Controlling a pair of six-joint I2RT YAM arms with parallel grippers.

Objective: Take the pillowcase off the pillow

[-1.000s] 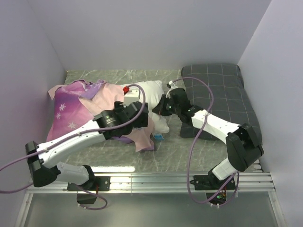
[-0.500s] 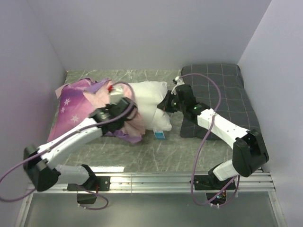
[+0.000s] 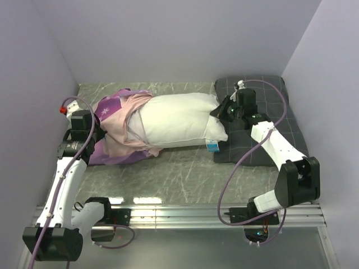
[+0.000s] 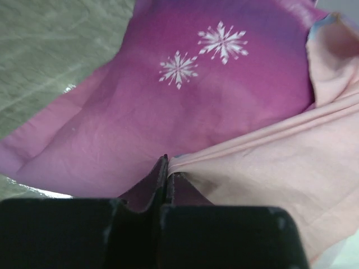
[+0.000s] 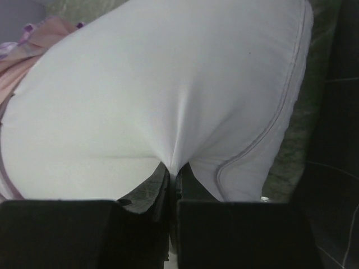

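Observation:
The white pillow lies across the middle of the table, most of it bare. The purple-pink pillowcase is bunched over its left end, pale pink inside showing. My left gripper is at the far left, shut on the pillowcase; the cloth's edge is pinched between the jaws. My right gripper is at the pillow's right end, shut on a pinch of the white pillow fabric.
A dark grey checked pillow lies at the back right, under the right arm. A small blue-and-white tag hangs at the white pillow's near right corner. Walls close in left, back and right. Green marbled tabletop lies in front.
My left gripper has moved far to the left and shut on the pillowcase, and my right gripper has drawn the pillow to the right. Much more white pillow shows now.

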